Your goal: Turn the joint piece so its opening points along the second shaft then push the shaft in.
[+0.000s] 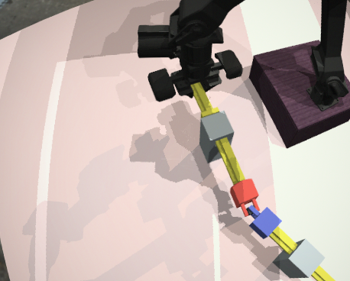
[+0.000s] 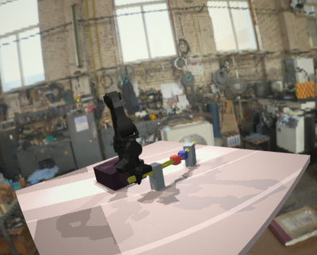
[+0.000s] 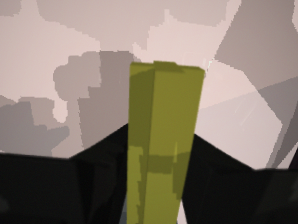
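My gripper (image 1: 196, 85) (image 2: 140, 174) (image 3: 154, 130) is shut on the yellow second shaft near its rear end. This shaft (image 1: 231, 160) (image 2: 167, 163) (image 3: 172, 105) runs through its grey block (image 1: 216, 127) (image 2: 157, 177). Its collar (image 1: 209, 112) is against or very close to the block's rear side. Its front end meets the red joint piece (image 1: 244, 192) (image 2: 176, 159), and the tip is hidden there. The red piece faces along the shaft. It is hinged to a blue piece (image 1: 267, 222) (image 2: 183, 154) on the first shaft (image 1: 283, 240), which is fixed to the other grey block (image 1: 306, 258) (image 2: 189, 156).
The arm's base stands on a dark purple block (image 1: 286, 82) (image 2: 108, 176) beside the second shaft's block. The pink and white table (image 1: 102, 114) (image 2: 196, 215) bears shadows of the arm and the shafts.
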You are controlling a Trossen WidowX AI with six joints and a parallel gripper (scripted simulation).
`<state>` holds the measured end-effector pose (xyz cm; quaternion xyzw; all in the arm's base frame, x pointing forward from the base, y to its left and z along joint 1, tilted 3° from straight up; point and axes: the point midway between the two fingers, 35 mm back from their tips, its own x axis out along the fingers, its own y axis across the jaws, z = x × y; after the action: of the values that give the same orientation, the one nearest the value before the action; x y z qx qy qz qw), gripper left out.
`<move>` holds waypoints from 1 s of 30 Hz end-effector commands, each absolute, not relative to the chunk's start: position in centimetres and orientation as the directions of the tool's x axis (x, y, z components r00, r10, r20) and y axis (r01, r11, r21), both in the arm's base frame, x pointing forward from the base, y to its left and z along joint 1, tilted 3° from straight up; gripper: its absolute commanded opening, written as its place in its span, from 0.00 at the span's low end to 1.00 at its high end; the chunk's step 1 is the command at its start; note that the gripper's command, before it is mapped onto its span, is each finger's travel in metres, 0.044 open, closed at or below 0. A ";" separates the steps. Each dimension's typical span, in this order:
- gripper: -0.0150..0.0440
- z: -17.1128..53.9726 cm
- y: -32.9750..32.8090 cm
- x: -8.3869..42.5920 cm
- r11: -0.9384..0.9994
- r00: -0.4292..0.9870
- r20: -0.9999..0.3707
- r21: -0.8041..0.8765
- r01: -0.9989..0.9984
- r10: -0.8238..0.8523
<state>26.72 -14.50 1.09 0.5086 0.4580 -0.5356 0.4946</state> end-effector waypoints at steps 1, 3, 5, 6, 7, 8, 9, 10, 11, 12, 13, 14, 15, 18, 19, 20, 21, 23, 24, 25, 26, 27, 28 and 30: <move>0.25 0.9 -13.7 26.8 -0.091 0.009 -0.998 0.015 0.996 -0.061; 0.25 0.8 -13.7 26.8 -0.091 0.009 -0.998 0.015 0.996 -0.061; 0.25 0.8 -13.7 26.8 -0.091 0.009 -0.998 0.015 0.996 -0.061; 0.25 0.8 -13.7 26.8 -0.091 0.009 -0.998 0.015 0.996 -0.061; 0.25 1.0 -14.0 26.7 -0.093 0.005 -0.998 0.011 0.996 -0.064; 0.25 1.0 -14.0 26.7 -0.093 0.005 -0.998 0.011 0.996 -0.064; 0.25 1.0 -14.0 26.7 -0.093 0.005 -0.998 0.011 0.996 -0.064; 0.25 1.0 -14.0 26.7 -0.093 0.005 -0.998 0.011 0.996 -0.064; 0.25 1.0 -14.0 26.7 -0.093 0.005 -0.998 0.011 0.996 -0.064; 0.25 1.0 -14.0 26.7 -0.093 0.005 -0.998 0.011 0.996 -0.064; 0.25 1.0 -14.0 26.7 -0.093 0.005 -0.998 0.011 0.996 -0.064; 0.25 1.0 -14.0 26.7 -0.093 0.005 -0.998 0.011 0.996 -0.064; 0.25 1.0 -14.0 26.7 -0.093 0.005 -0.998 0.011 0.996 -0.064; 0.34 1.0 -14.0 26.7 -0.093 0.005 -0.998 0.011 0.996 -0.064; 0.37 1.0 -14.0 26.7 -0.093 0.005 -0.998 0.011 0.996 -0.064; 0.37 1.0 -14.0 26.7 -0.093 0.005 -0.998 0.011 0.996 -0.064; 0.37 1.0 -14.0 26.7 -0.093 0.005 -0.998 0.011 0.996 -0.064; 0.37 1.0 -14.0 26.7 -0.093 0.005 -0.998 0.011 0.996 -0.064; 0.37 1.0 -14.0 26.7 -0.093 0.005 -0.998 0.011 0.996 -0.064; 0.41 1.0 -14.0 26.7 -0.093 0.005 -0.998 0.011 0.996 -0.064; 0.46 1.0 -14.0 26.7 -0.093 0.005 -0.998 0.011 0.996 -0.064; 0.50 1.0 -14.0 26.7 -0.093 0.005 -0.998 0.011 0.996 -0.064; 0.55 1.0 -14.0 26.7 -0.093 0.005 -0.998 0.011 0.996 -0.064; 0.63 1.0 -14.0 26.7 -0.093 0.005 -0.998 0.011 0.996 -0.064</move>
<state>26.72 -13.97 1.00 0.5088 0.4582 -0.5365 0.4934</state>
